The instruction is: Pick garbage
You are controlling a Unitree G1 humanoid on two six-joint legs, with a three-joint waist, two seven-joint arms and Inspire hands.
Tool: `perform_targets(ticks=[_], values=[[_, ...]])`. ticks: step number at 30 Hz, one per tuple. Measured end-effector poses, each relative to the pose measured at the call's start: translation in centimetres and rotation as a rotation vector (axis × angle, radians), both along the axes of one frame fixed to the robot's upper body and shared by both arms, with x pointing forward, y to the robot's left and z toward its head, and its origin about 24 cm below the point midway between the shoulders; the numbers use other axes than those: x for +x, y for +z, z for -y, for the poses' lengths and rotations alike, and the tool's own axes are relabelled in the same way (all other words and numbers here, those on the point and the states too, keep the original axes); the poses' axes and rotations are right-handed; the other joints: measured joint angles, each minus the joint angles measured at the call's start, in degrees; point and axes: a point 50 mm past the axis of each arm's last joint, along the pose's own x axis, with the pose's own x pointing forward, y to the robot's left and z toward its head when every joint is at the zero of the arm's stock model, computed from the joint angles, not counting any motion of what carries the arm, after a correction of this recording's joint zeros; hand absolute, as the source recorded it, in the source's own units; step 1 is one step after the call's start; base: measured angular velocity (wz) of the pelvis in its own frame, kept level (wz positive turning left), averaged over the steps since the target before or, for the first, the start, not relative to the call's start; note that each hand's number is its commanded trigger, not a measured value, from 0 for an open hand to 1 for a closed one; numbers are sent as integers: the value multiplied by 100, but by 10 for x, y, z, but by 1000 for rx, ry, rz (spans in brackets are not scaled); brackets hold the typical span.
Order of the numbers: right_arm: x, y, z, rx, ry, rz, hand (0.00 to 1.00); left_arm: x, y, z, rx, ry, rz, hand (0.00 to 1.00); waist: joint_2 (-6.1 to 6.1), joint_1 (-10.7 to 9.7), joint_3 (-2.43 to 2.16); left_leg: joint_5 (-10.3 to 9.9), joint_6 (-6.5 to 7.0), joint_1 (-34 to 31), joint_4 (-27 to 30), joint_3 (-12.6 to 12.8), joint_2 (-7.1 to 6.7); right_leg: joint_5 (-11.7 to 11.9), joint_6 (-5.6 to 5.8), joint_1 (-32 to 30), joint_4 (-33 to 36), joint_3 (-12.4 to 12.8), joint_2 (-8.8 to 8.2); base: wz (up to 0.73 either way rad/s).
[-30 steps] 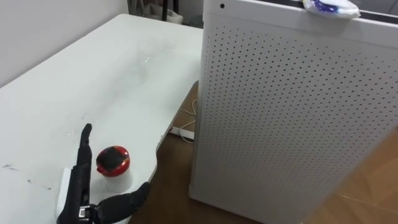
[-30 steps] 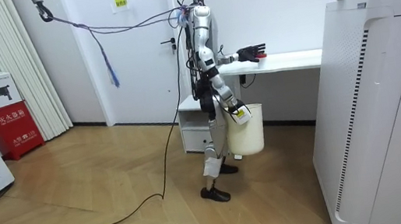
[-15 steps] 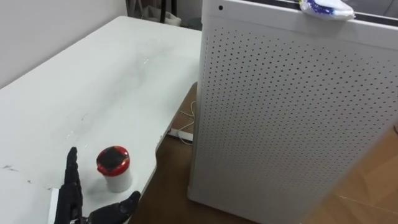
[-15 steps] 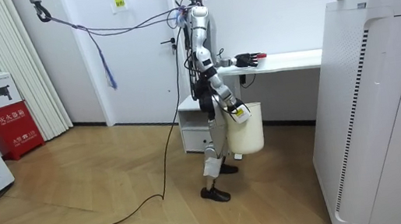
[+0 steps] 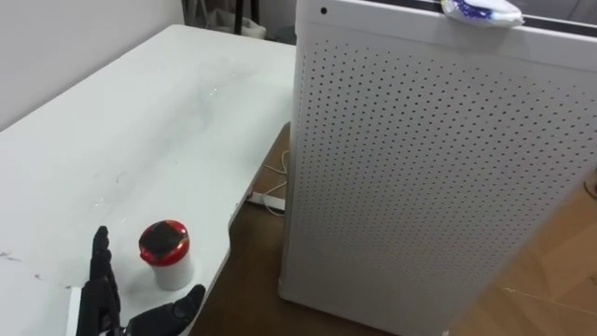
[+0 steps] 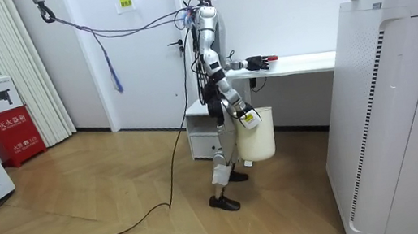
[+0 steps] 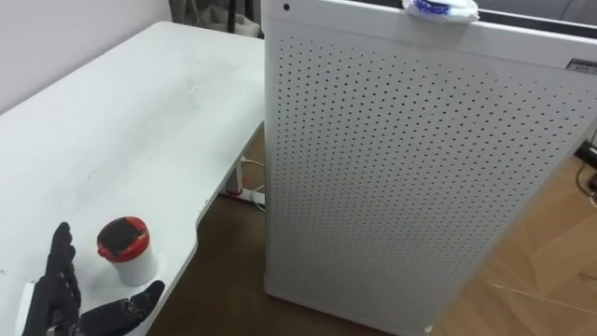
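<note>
A small white cup with a red lid [image 5: 166,254] stands upright near the white desk's front edge [image 5: 224,245]. My left hand [image 5: 101,301] hovers just short of it at the lower left, open, fingers straight, thumb spread toward the cup, touching nothing. A crumpled blue and white wrapper [image 5: 480,11] lies on top of the tall white perforated cabinet [image 5: 420,177]. In the room view I stand at the desk's end, my left hand [image 6: 259,62] over the desk [image 6: 300,63]. My right hand [image 6: 244,118] hangs at my side with a white bin [image 6: 258,136] hanging from it.
The perforated cabinet stands on the wood floor close to the desk's right, leaving a narrow gap. A white power strip and cable [image 5: 270,199] lie on the floor in that gap. A low white drawer unit [image 6: 203,130] sits behind me by the wall.
My left hand has drawn back from beside the cup toward the lower left, leaving the cup standing free. The eye view has shifted slightly.
</note>
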Motion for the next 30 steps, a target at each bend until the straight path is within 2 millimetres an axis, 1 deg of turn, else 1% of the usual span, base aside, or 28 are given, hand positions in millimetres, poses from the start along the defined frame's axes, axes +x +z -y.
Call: perform_targets(ticks=[16,23,30], values=[[0,0,-1,-1,9,3,100,11,-1,-1,7,23,3,0,12,-27,2,0,0,0,7,16,6,0,0,-1,4,5,0,0],[1,1,-1,-7,19,5,100,13,-1,-2,10,42,3,0,48,-160,-1,0,0,-1,3,15,5,0,0,-3,4,4,0,0],[1,0,-1,-6,19,4,100,18,-1,-2,13,43,5,0,47,-171,-2,0,0,4,-5,16,5,0,0,-2,-1,4,0,0]])
